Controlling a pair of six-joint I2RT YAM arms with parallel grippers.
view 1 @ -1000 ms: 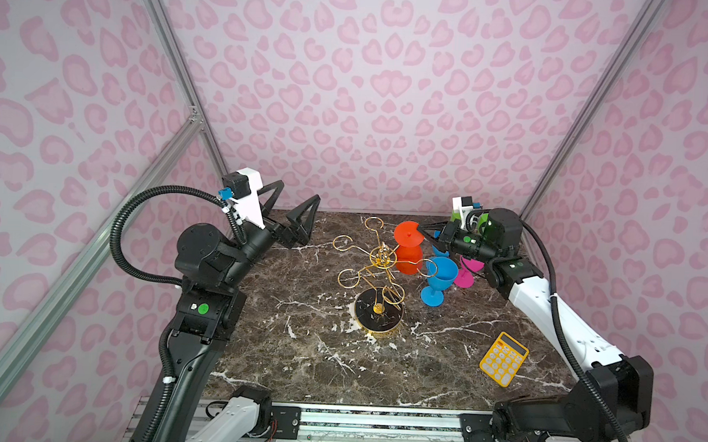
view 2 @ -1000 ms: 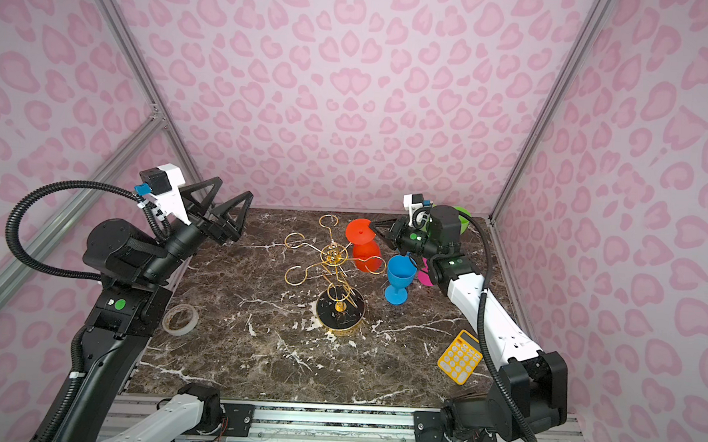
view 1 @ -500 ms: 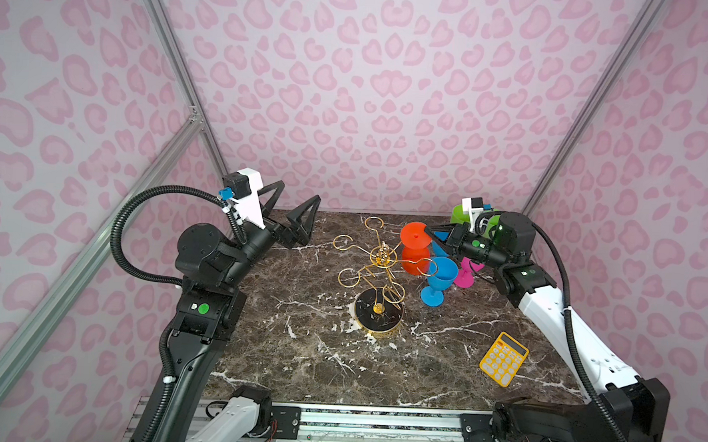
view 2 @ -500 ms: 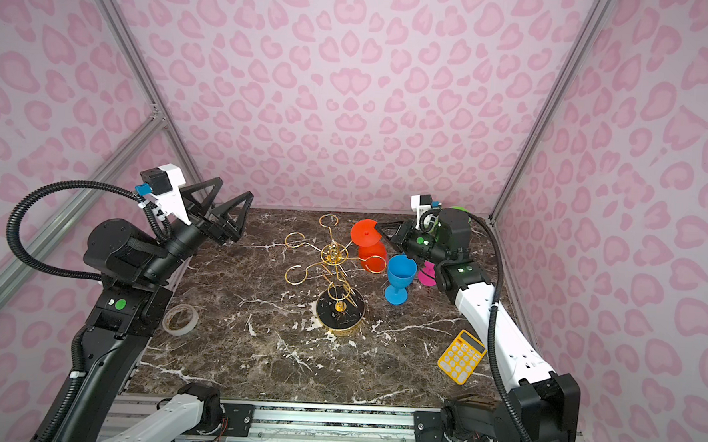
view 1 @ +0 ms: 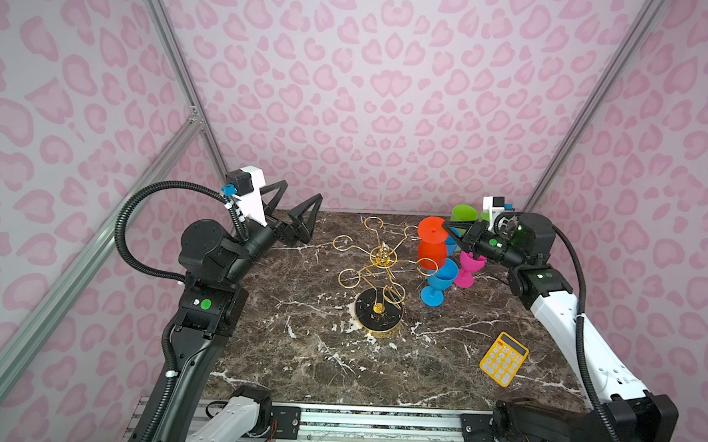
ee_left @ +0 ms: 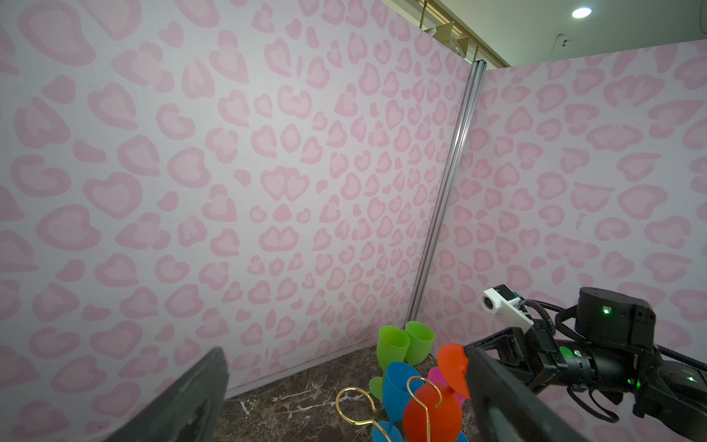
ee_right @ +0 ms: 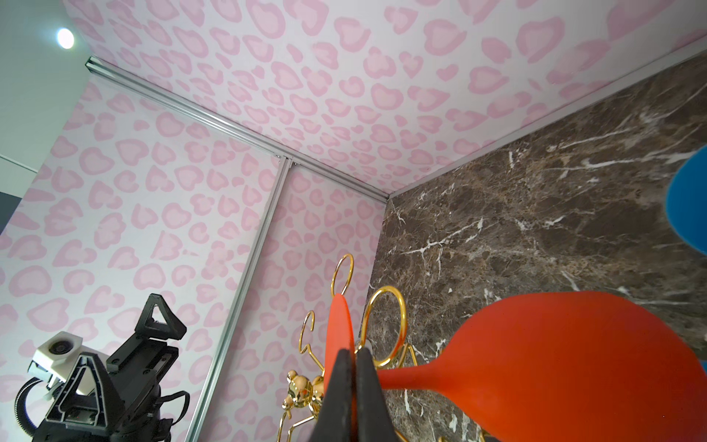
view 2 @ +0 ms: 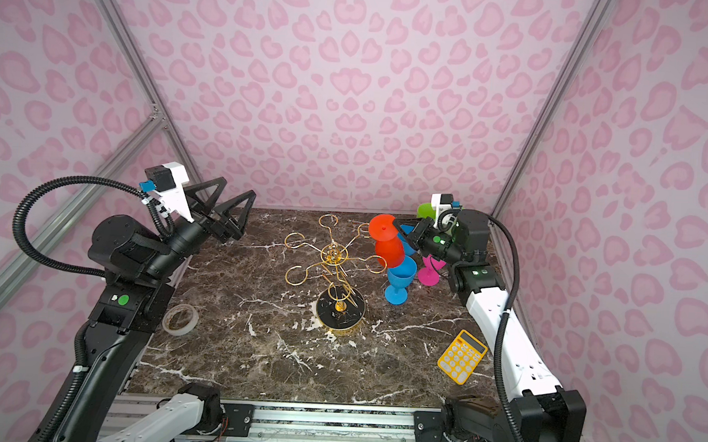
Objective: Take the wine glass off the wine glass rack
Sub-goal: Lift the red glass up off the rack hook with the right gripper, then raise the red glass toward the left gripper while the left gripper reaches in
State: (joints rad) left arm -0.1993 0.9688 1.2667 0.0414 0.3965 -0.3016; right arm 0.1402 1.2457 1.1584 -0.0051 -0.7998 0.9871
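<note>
As it's gripped, wine glass (view 1: pixel 429 253) points foot-up.

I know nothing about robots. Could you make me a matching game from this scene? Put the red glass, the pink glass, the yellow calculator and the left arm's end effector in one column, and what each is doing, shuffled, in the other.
Things:
1. red wine glass
2. pink wine glass
3. yellow calculator
4. left end effector

States:
A. lying flat on the table
B. open, holding nothing
C. upside down, foot pinched by the right end effector
D. standing upright on the table

Pairs: 1-C, 2-D, 3-A, 4-B
</note>
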